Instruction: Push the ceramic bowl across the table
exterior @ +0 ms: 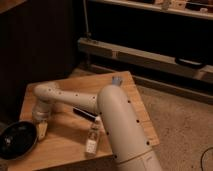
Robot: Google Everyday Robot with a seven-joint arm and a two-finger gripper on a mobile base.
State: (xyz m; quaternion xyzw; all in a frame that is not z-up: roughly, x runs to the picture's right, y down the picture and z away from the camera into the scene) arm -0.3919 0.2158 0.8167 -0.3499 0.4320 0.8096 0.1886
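The ceramic bowl (pixel 17 141), black, glossy and shallow, lies at the front left corner of the light-wood table (pixel 65 142), reaching its left edge. My gripper (pixel 41 128) hangs from the white arm's wrist and points down, right against the bowl's right rim. The arm (pixel 120 125) reaches from the lower right across the table to the left.
A small pale bottle (pixel 92 141) lies on the table near the front, beside the arm. A dark flat object (pixel 83 113) lies behind it. A small blue item (pixel 116 80) sits at the table's far edge. Dark shelving stands behind; carpet is on the right.
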